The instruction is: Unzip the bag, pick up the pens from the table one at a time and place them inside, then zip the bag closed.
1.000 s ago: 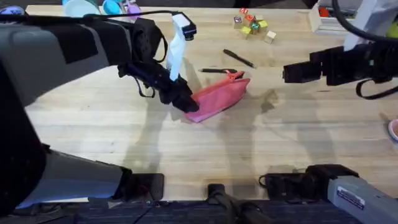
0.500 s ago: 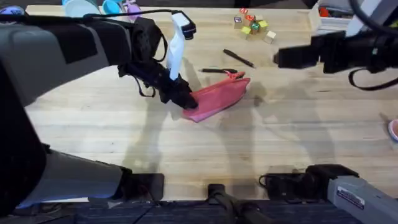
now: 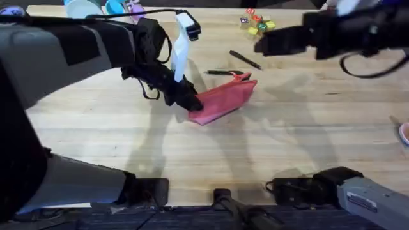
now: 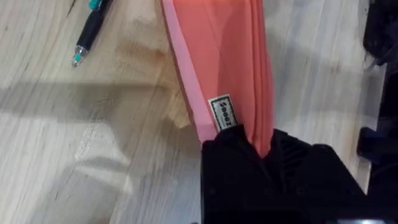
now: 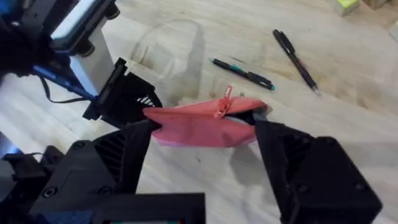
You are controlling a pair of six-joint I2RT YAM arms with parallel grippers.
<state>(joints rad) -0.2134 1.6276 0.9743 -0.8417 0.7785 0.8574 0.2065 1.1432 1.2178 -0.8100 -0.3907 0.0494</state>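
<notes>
While my left pincer (image 3: 193, 105) sits clamped on the near-left end of the bag (image 3: 223, 99), its black fingers (image 4: 292, 162) pinch the pink fabric just below a small white label (image 4: 224, 112), as my left wrist camera shows. That pouch lies on the bench (image 3: 300, 140) near the middle, slanting away to the right, with the zipper's pink pull (image 5: 222, 107) standing at its far right end; I cannot tell how far the zipper is drawn. Just beyond the bag, close to its far edge, lies the pen with the teal tip (image 3: 223, 73), apart from the fabric. Farther right and a little deeper on the bench lies the all-black pen (image 3: 245, 60), angled, well clear of the first. Beyond that, at the far edge, sits a small cluster of coloured blocks (image 3: 257, 23). Over on the right, my right pincer (image 3: 263, 45) hangs in the air above the bench past the black pen, its fingers (image 5: 298, 168) spread wide apart and holding nothing; through its wrist camera I see the bag framed between them, farther off.
</notes>
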